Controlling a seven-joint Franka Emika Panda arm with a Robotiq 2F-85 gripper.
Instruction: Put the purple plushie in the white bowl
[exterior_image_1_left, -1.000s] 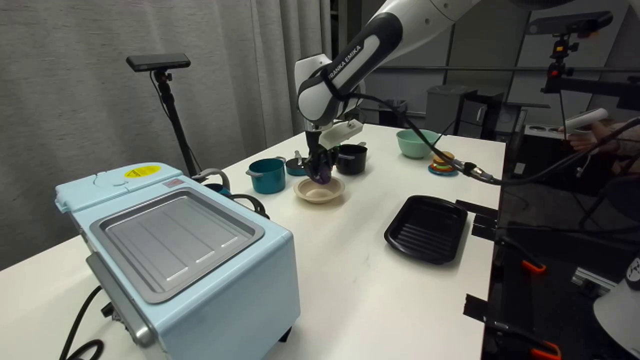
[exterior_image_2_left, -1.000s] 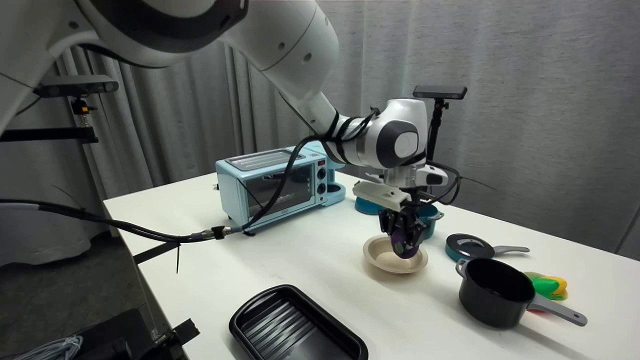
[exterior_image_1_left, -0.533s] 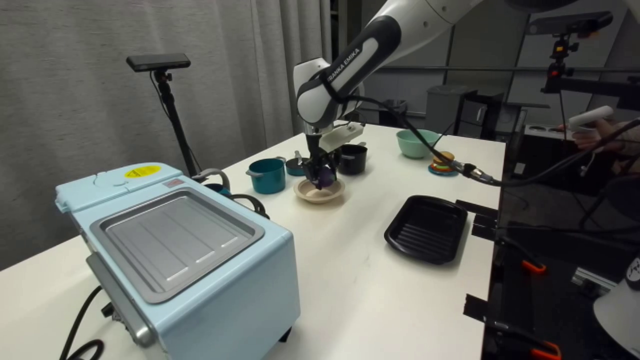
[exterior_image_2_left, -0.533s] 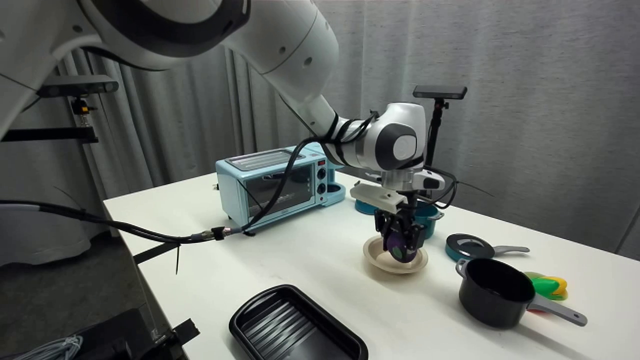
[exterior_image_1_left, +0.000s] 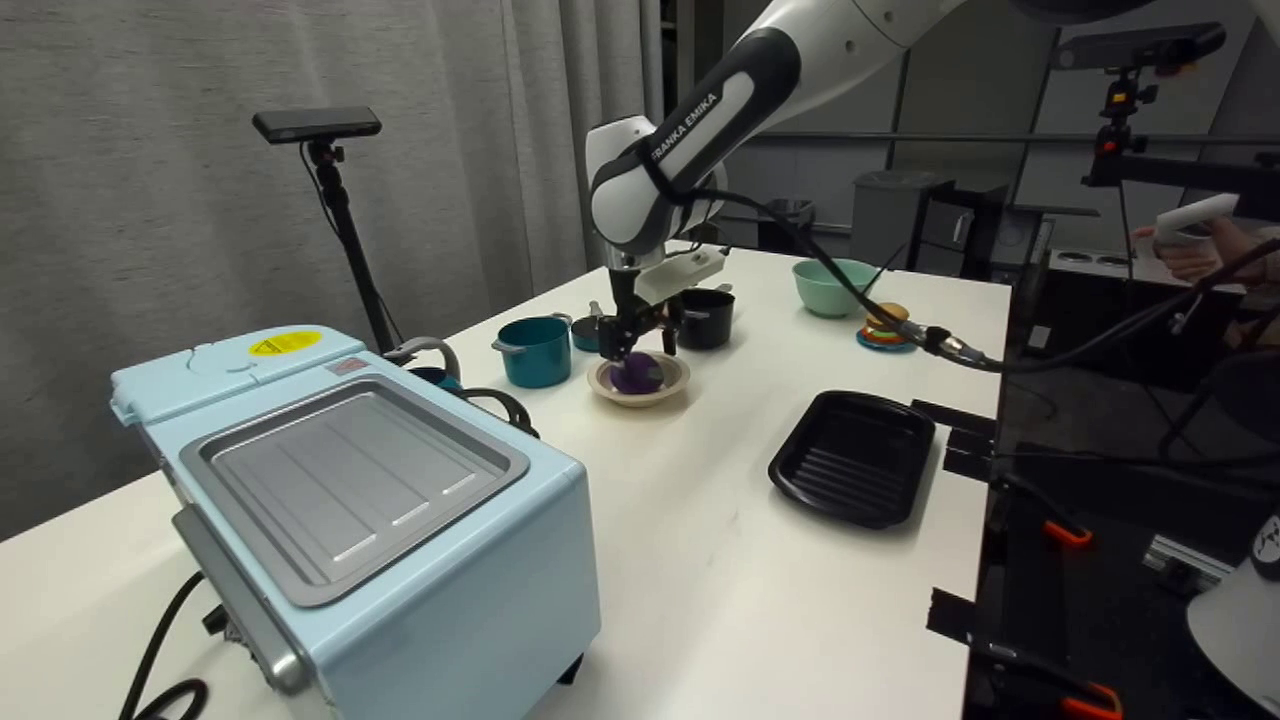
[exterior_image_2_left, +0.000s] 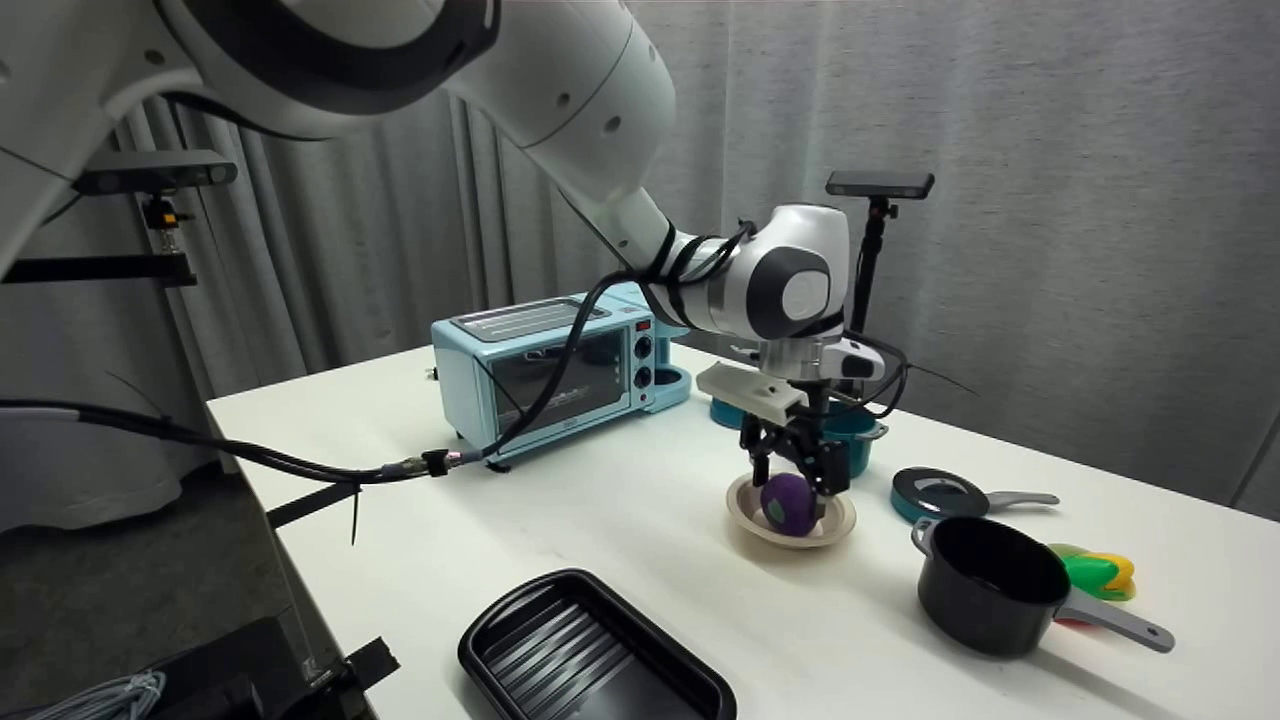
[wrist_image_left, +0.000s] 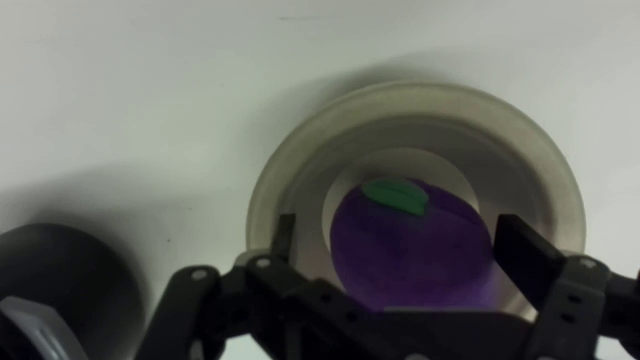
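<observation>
The purple plushie (wrist_image_left: 410, 260), round with a green leaf patch, rests inside the white bowl (wrist_image_left: 415, 100) in the wrist view. Both exterior views also show the plushie (exterior_image_1_left: 637, 375) (exterior_image_2_left: 788, 503) within the rim of the bowl (exterior_image_1_left: 677, 374) (exterior_image_2_left: 741, 510). My gripper (wrist_image_left: 395, 222) is above the bowl, its jaws spread wide on either side of the plushie. A gap separates the left finger (wrist_image_left: 283, 235) from the toy. The right finger (wrist_image_left: 525, 255) lies very close to it; whether they touch I cannot tell. The gripper's own body covers the plushie's lower part in the wrist view.
A black pot (exterior_image_2_left: 1000, 600) and a lidded teal pan (exterior_image_2_left: 940, 495) stand near the bowl. Close behind the gripper is a teal pot (exterior_image_1_left: 536, 352). A black ridged tray (exterior_image_1_left: 855, 455), a light blue toaster oven (exterior_image_1_left: 480, 580) and a pale green bowl (exterior_image_1_left: 832, 287) share the table.
The gripper came down toward the bowl with the plushie, then its jaws opened. The plushie has dropped out of them into the bowl.
</observation>
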